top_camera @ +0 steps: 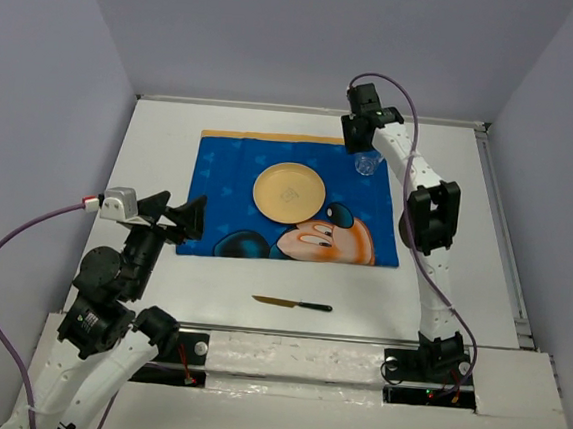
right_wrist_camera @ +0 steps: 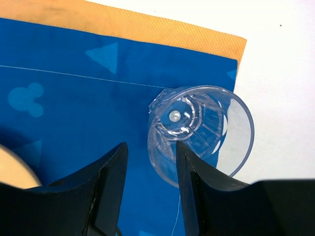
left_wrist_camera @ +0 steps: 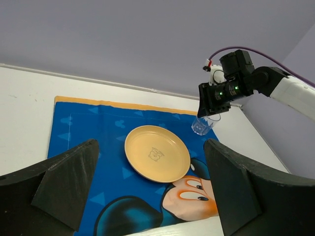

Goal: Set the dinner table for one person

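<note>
The white dinner table (top_camera: 152,143) carries a blue Mickey Mouse placemat (top_camera: 229,179). A yellow plate (top_camera: 288,193) lies on the mat's middle. A clear glass (top_camera: 368,163) stands upright on the mat's far right corner. My right gripper (top_camera: 359,141) hangs just above it, open; in the right wrist view (right_wrist_camera: 150,147) the gap lies left of the glass (right_wrist_camera: 206,128) and the right finger (right_wrist_camera: 197,196) overlaps its near wall. A knife (top_camera: 292,303) with a black handle lies on the bare table in front of the mat. My left gripper (top_camera: 188,218) is open and empty, off the mat's near left corner.
Grey walls close in the table at the back and both sides. A metal rail (top_camera: 501,233) runs along the table's right edge. The right arm's elbow (top_camera: 429,215) hangs over the bare table, right of the mat.
</note>
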